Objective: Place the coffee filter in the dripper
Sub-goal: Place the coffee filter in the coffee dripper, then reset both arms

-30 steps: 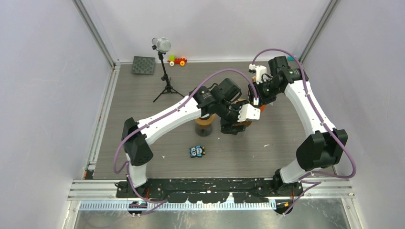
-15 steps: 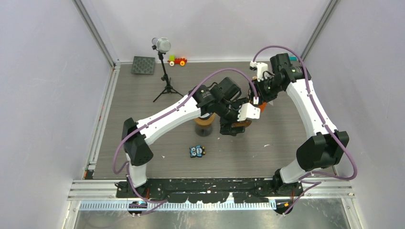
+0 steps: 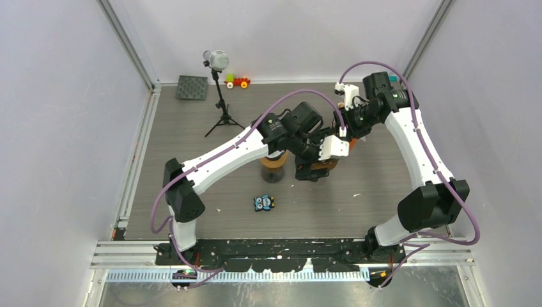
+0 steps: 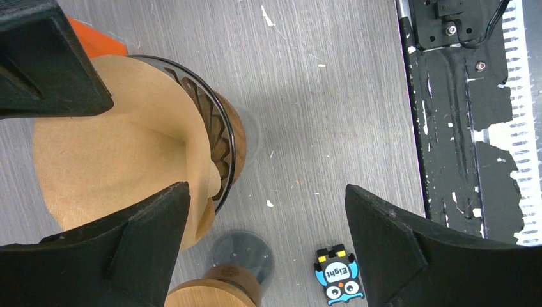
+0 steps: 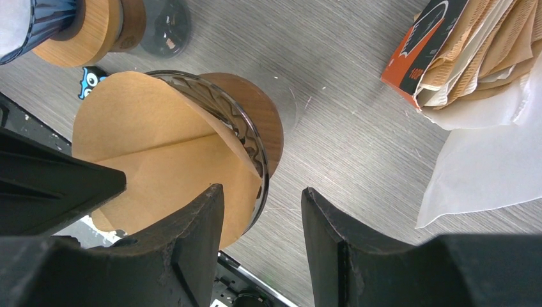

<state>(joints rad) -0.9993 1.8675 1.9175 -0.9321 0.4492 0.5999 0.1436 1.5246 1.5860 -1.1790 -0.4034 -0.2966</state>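
In the left half of the left wrist view the coffee filter (image 4: 115, 147), a tan paper cone with one crease, sits opened inside the glass dripper (image 4: 225, 144), its lower edge lapping over the ribbed rim. The left gripper (image 4: 265, 188) hangs above, jaws spread wide, the filter partly under the finger at lower left and bare table (image 4: 319, 96) in the gap. In the right wrist view the right gripper (image 5: 262, 190) hovers over the dripper's right rim, jaws apart, gripping nothing.

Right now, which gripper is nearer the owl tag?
Left. The left gripper hangs over the dripper, just past the owl tag and to its right. The right gripper is at the dripper's far side, farther from the tag.
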